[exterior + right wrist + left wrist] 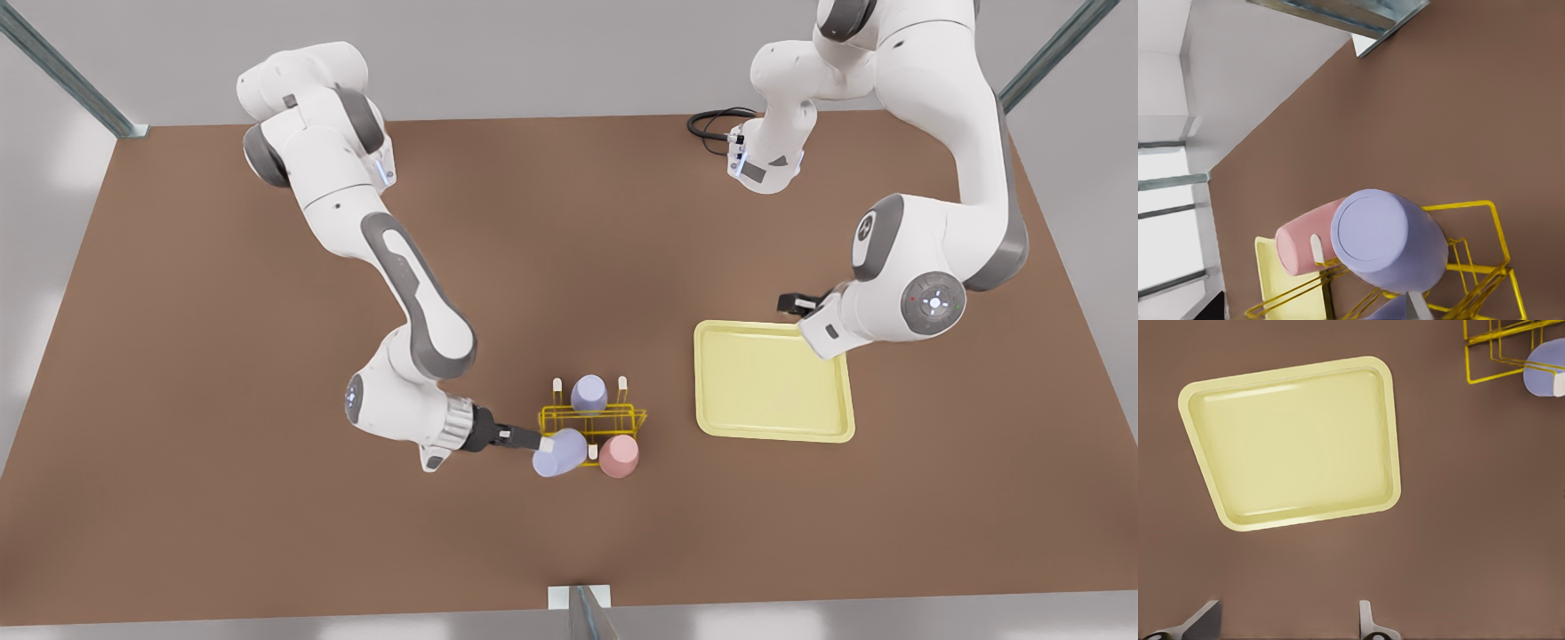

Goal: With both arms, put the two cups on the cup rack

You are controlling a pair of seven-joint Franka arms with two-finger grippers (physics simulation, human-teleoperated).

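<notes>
While your right gripper [532,439] is open beside a lavender cup [559,452] at the yellow cup rack [592,419], your left arm waits.
That cup is tilted at the rack's near left corner, just beside the pink cup [619,456] on a near peg. A second lavender cup [589,394] sits at the rack's far side. Your left gripper [1288,623] hovers with fingers spread above the pale tray [770,384], right of the rack.

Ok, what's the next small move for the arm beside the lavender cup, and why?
Probably ease the right gripper down: the lavender cup is tilted at the rack corner beside the pink cup, seating unclear. The left gripper waits open by the tray.
</notes>
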